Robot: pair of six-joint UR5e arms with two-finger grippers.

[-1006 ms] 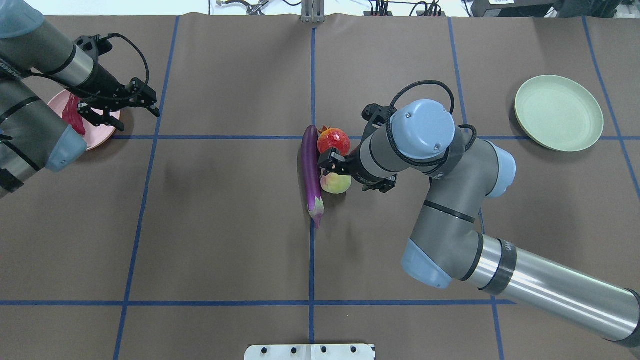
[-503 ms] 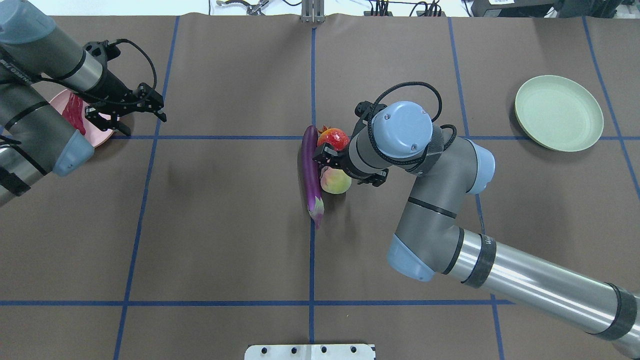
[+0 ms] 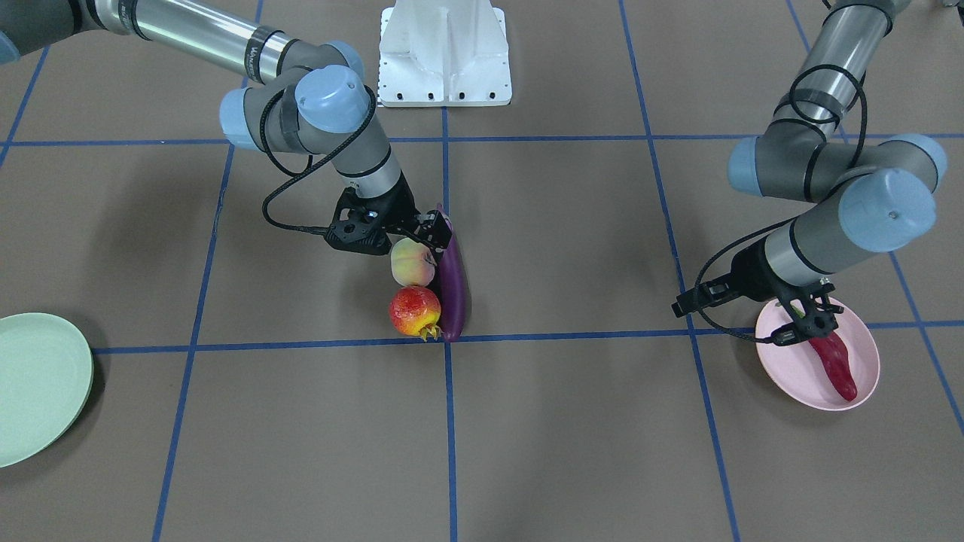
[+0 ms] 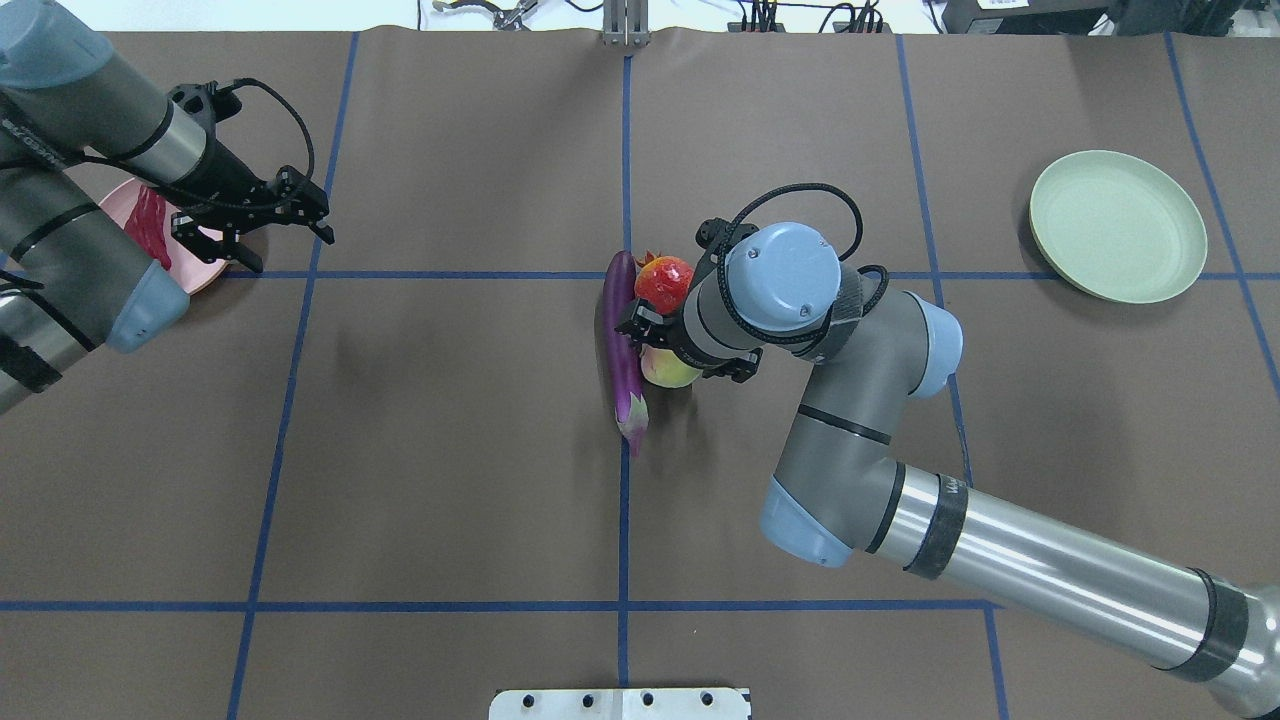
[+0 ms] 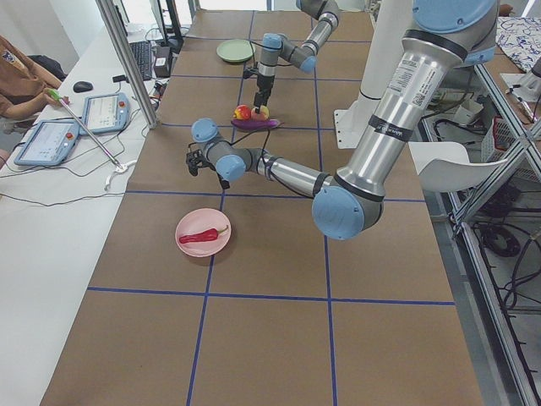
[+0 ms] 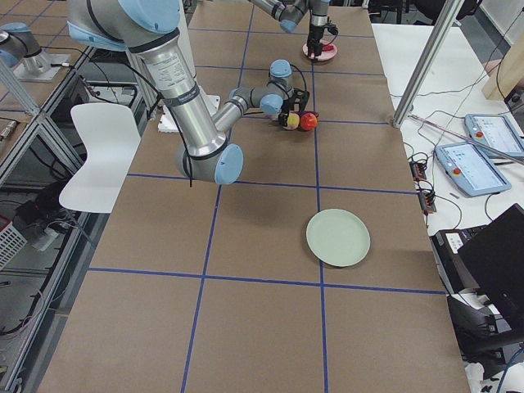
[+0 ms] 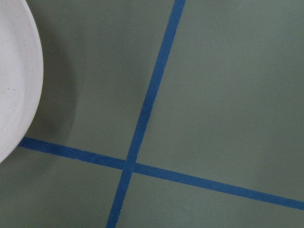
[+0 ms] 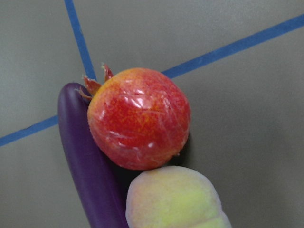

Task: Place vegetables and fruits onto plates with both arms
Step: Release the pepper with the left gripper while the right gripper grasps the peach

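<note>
Right gripper (image 3: 416, 238) dropped over the peach (image 3: 413, 261) beside the eggplant (image 3: 452, 290), jaws spread, grasp looks next; left gripper (image 4: 290, 250), spread and empty, hovering by the pink plate (image 3: 783, 369) where the chili (image 3: 832, 365) sits

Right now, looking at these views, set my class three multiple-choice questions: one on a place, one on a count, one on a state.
1. The chili pepper lies: A on the pink plate; B on the floor; C in a bowl.
2. Produce pieces off the plates: A one; B three; C five.
3. The green plate is: A empty; B full; C overturned.
Answers: A, it rests across that plate; B, eggplant, peach and pomegranate cluster apart from both plates; A, its face is bare.
</note>
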